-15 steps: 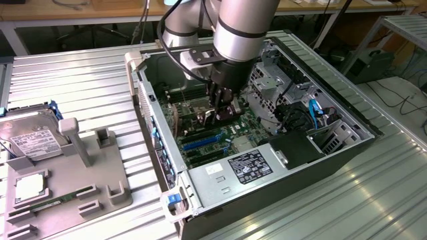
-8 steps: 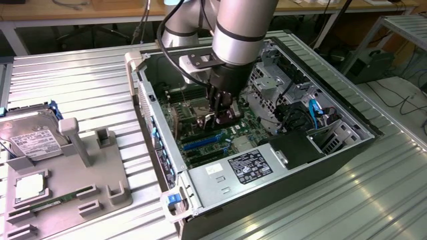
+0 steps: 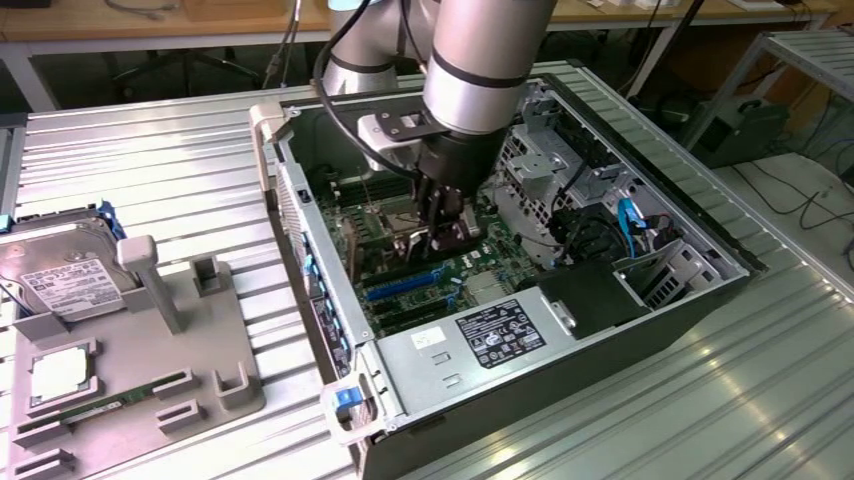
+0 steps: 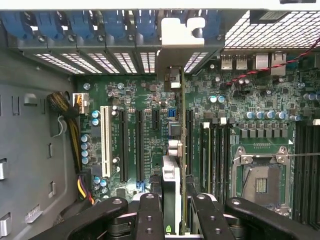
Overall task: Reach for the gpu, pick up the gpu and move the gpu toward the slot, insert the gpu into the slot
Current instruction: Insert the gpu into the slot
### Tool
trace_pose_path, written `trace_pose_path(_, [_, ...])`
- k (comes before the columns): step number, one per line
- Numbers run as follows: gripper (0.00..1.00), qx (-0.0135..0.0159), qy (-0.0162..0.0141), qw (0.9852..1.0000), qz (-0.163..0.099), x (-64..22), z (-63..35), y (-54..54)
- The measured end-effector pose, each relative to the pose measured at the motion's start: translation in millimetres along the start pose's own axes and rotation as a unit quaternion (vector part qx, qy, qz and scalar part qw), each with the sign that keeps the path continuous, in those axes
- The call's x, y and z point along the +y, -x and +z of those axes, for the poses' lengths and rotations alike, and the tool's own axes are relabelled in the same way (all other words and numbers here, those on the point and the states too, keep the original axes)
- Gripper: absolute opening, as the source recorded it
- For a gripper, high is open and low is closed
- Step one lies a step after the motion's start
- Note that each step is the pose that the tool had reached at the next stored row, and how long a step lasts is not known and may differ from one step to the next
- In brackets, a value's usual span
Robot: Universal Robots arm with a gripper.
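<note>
Wrist view: your pincer [image 4: 175, 207] is pinching the gpu [image 4: 176, 145], a thin brownish-dark circuit card, edge-on between the fingers, with its grey metal bracket end toward the case's rear panel. In the exterior view the pincer is inside the open computer case [image 3: 296, 200], over the green motherboard [image 3: 501, 258]. The long bright-blue plastic slot [image 3: 400, 287] lies near, at the pincer's 7 o'clock, its axis running 8 to 2. The card looks parallel to it. Seated or not, can't tell.

Claw [image 3: 442, 233] low over green motherboard [image 3: 503, 260]
</note>
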State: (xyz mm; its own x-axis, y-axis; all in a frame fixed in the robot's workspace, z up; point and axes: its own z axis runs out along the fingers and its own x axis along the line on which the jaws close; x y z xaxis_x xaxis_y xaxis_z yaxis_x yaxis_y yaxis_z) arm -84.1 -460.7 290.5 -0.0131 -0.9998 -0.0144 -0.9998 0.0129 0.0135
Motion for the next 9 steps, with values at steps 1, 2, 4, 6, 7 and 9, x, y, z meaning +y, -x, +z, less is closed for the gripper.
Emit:
trace_pose_path(1, [0.27, 0.0000, 0.0000, 1.0000, 0.002, 0.3, 1.1, 0.0])
trace_pose_path(2, [0.27, 0.0000, -0.0001, 1.0000, 0.003, 0.3, 2.1, -0.1])
trace_pose_path(4, [0.27, 0.0001, 0.0000, 1.0000, 0.004, 0.3, 4.0, -1.1])
trace_pose_path(6, [0.27, -0.0001, -0.0001, 1.0000, 0.005, 2.7, 7.6, -1.9])
trace_pose_path(7, [0.27, 0.0000, -0.0001, 1.0000, 0.006, 3.9, 9.1, -1.9])
trace_pose_path(9, [0.27, -0.0001, -0.0002, 0.9999, 0.012, 4.3, 12.6, -2.0])
